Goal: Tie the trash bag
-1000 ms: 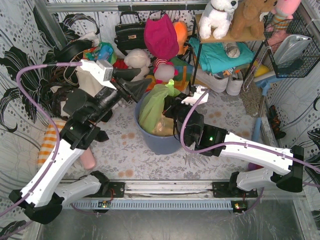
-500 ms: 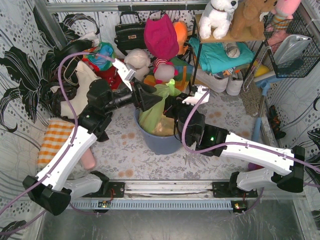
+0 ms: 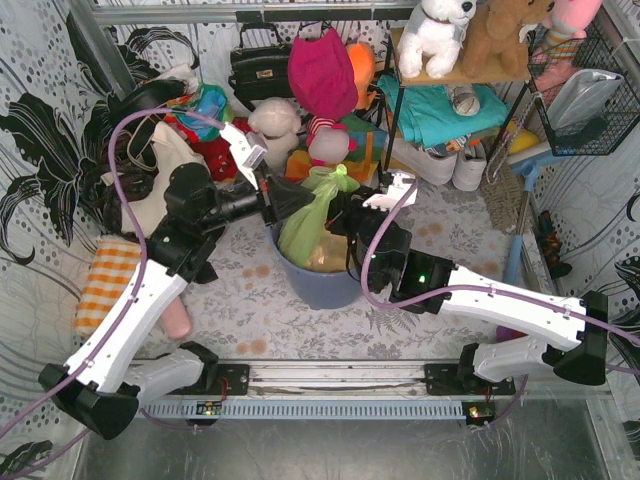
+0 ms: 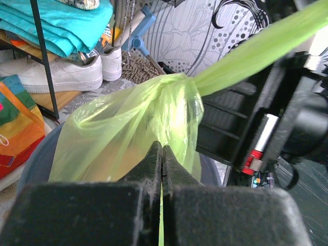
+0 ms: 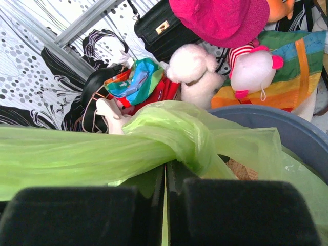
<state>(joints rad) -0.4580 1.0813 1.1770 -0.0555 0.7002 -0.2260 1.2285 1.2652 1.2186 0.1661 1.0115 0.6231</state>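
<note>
Left gripper (image 4: 162,151) newly tight on the trash bag (image 3: 315,225) inside the blue-grey bin (image 3: 322,287); right gripper (image 5: 165,171) already so.

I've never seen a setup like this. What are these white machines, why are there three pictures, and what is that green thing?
These are two robot arms bolted to the near edge of a table. The wide picture comes from a fixed camera above and behind them. The other two come from a small camera on each wrist, so the black blocks at the bottom are that arm's own fingers. Each arm ends in a two-finger end effector. A light-green trash bag sits in a blue-grey bin. The left end effector and the right end effector are both shut on the bag's gathered plastic, beside a knot. Behind stand plush toys and a handbag.
</note>
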